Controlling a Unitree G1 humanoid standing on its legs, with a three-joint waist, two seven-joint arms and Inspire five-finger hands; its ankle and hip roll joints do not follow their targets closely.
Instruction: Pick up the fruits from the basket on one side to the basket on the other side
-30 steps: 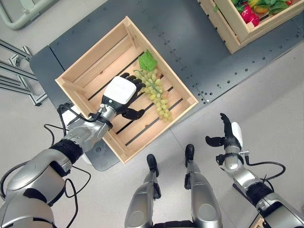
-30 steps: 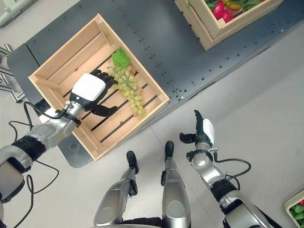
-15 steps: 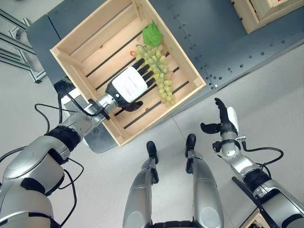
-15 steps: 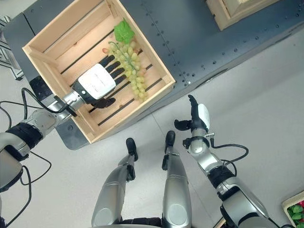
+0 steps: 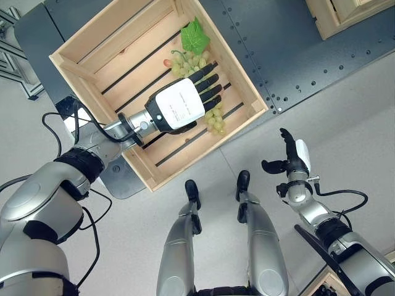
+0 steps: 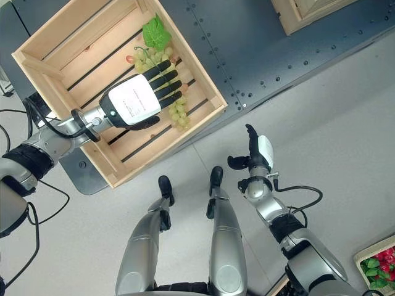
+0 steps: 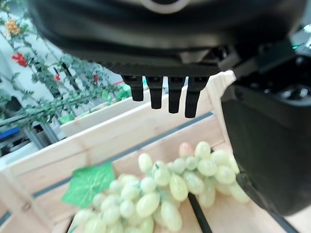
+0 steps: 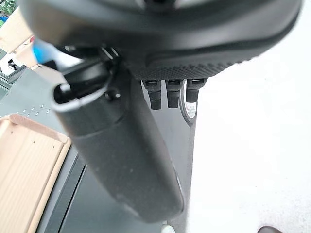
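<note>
Pale wood is what your left hand (image 5: 179, 110) is working over: it hangs inside the near crate (image 5: 76, 68) with its fingers (image 5: 208, 89) straight and spread wide, holding nothing. The grapes (image 7: 170, 187) lie on the slats right under those fingers, and your left wrist view shows a clear gap between fingertips and fruit. Past the fingertips, the bunch's green leaf (image 5: 194, 37) rests against the crate's far wall. Your right hand (image 6: 257, 153) sits well off to the side of the crate, over the bare floor (image 5: 345, 111), open, with fingers straight and thumb out. Beyond it, across the dark platform (image 5: 271, 49), the corner of a second crate (image 6: 295, 13) shows.
</note>
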